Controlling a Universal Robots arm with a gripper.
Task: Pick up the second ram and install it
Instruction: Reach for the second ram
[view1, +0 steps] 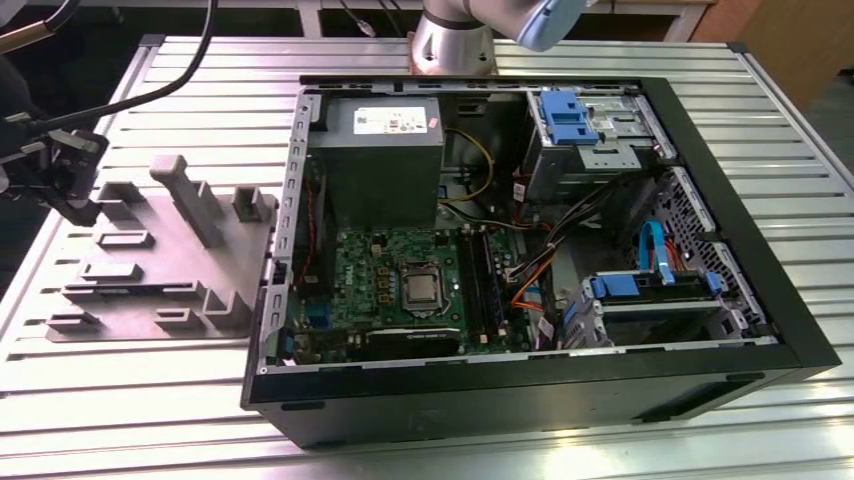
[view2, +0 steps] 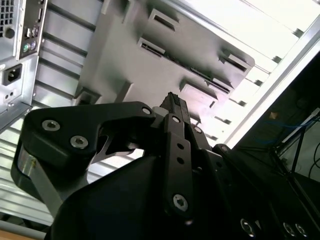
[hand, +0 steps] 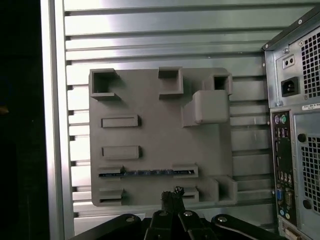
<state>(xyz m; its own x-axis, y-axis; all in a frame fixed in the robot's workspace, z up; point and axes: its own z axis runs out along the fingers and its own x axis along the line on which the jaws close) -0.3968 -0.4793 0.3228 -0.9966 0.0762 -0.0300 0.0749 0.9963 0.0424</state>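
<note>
The second ram is a thin dark blue-black stick standing on edge in a slot of the grey plastic fixture, between two low blocks. In the first wrist view my gripper hovers just beside that slot, above the fixture's edge. Its fingers are shut together with nothing between them, as the second wrist view also shows. In the exterior view the gripper hangs over the fixture's side at the exterior view's left. The green board lies inside the open computer case.
The case stands on a slatted metal table, to the right of the fixture in the exterior view. A grey power-supply box, drive bays and loose cables fill the case. A tall grey post rises from the fixture. The case's rear panel is near the fixture.
</note>
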